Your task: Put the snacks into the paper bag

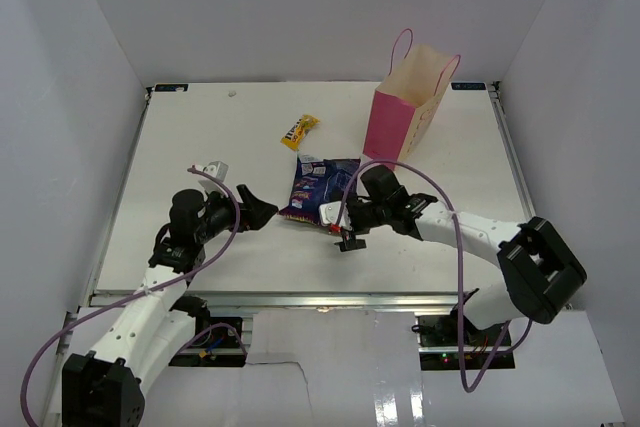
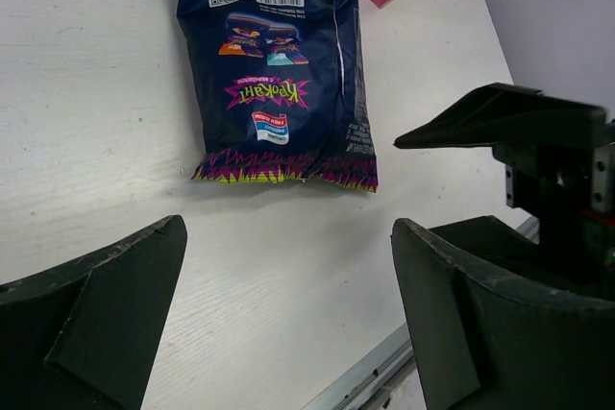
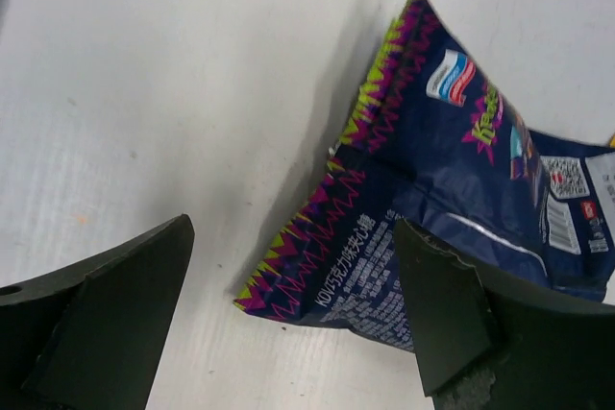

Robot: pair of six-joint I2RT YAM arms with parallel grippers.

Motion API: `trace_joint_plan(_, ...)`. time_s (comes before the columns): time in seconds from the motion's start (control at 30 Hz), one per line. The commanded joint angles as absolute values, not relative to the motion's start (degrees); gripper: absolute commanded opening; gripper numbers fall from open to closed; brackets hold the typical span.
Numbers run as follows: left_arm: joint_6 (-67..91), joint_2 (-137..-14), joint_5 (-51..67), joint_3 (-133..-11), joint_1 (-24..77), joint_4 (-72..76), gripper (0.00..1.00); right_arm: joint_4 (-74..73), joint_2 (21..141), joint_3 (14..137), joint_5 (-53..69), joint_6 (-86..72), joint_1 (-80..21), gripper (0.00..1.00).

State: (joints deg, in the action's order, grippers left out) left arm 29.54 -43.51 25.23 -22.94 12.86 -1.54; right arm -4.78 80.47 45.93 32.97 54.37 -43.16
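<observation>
A large dark blue-purple crinkly snack bag [image 1: 320, 190] lies flat near the middle of the white bench [image 1: 200, 147], its back side up (a QR code and a barcode show at its far end in the left wrist view). Its jagged-printed sealed edge points toward the arms.

The left end effector [image 2: 288, 319] is raised well above the bench, just to the left of this snack bag, with its two dark fingers spread wide and nothing between them but bare bench. It stays clear of the wrapper.

The right end effector [image 3: 288, 324] is at the snack bag's right near corner, jaws also wide apart and gripping nothing. From its wrist camera the bag's corner lies in the gap, and the right-hand finger [image 3: 452, 314] overlaps the wrapper's edge; whether it actually touches cannot be told.

A small yellow candy packet [image 1: 299, 131] rests on the bench just beyond the snack bag, slightly to the left and apart from it.

The tall pink paper gift bag [image 1: 398, 125] with tan sides stands upright further back and to the right, mouth open upward, with thin pink loop handles rising above its rim.
</observation>
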Motion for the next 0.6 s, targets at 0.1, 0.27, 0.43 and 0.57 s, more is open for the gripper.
trace_joint_plan(0.1, 30.0, -39.5, 20.6, -22.9, 12.8, -5.0, 0.98, 22.6, 88.7, 40.5, 17.0, 59.3, -46.3, 0.9)
trace_joint_plan(0.27, 31.1, -33.5, 18.5, -20.7, 12.7, -7.6, 0.98, 34.6, 97.6, 43.6, 4.1, 59.1, -50.8, 0.9)
trace_joint_plan(0.43, 31.6, -30.3, 17.2, -20.5, 12.8, -8.9, 0.98, 31.5, 101.9, 47.5, 1.3, 55.6, -52.6, 0.89)
trace_joint_plan(0.57, 31.5, -30.9, 17.5, -20.3, 12.7, -8.4, 0.98, 30.6, 103.0, 47.5, -2.5, 54.5, -52.6, 0.46)
